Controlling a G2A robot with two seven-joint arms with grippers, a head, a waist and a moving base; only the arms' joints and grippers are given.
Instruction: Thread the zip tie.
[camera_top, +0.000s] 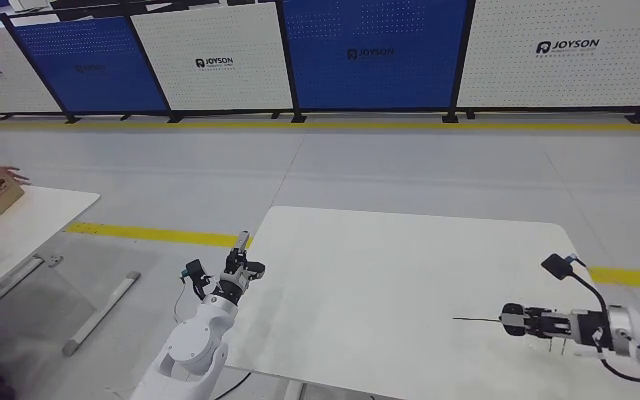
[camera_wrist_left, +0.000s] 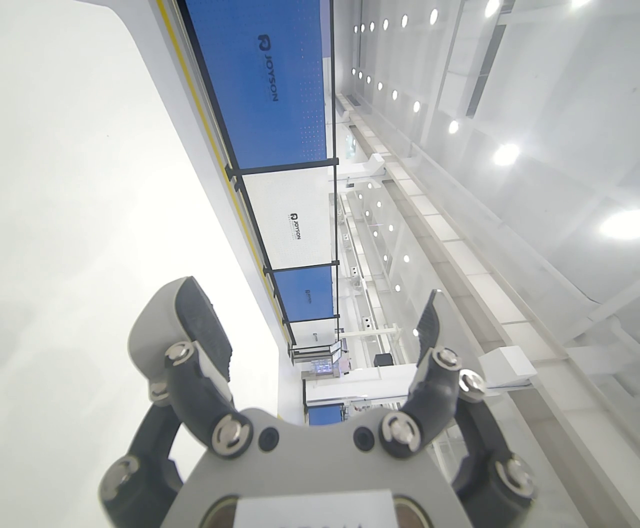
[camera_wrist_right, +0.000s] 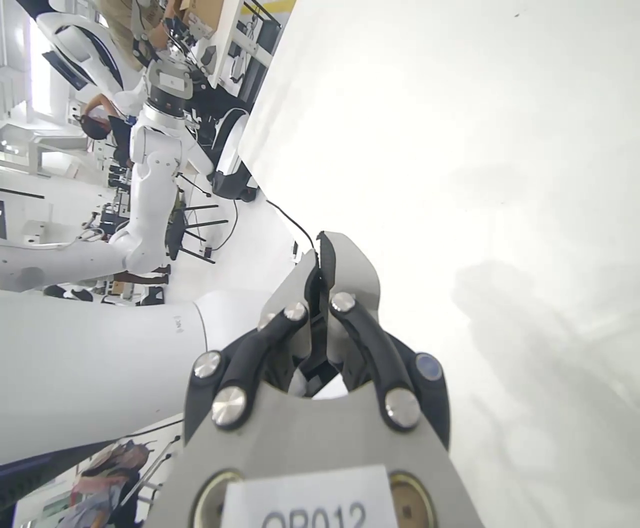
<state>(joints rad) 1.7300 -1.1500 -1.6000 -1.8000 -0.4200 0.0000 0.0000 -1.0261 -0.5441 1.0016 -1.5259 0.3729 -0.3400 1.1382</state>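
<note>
So at this point the right gripper (camera_top: 513, 320) had its jaws pinched shut on 1 end of the zip tie (camera_top: 475, 320), out near the right side of the desk (camera_top: 400, 290). The rest of the strap stuck out flat toward the middle, on or just above the surface (couldn't tell which from the top view). The left gripper (camera_wrist_left: 325, 325) was way over at the opposite edge of the desk, pointing up and away, jaws wide apart with nothing in them. The 2 were well apart.

My read: threading hadn't started, and the step in hand was getting the other gripper onto the tie. To do it well I'd bring the left one across and take the free end close to its tip, so there's little floppy length to wander. Then curl the strap into a loop and line the tip up square with the slot in the head. I couldn't make out the head in any view, so which end the right gripper had is a guess.

Materials: the tie looked like a thin black plastic strip, narrow and springy, bowed a bit in the right wrist view. Probably slick, so a firm pinch matters. The left gripper's pads (camera_wrist_left: 202, 320) were black with a ribbed, rubbery-looking texture on pale fingers, which should help. The desk was plain matte white, flat, with rounded corners.
</note>
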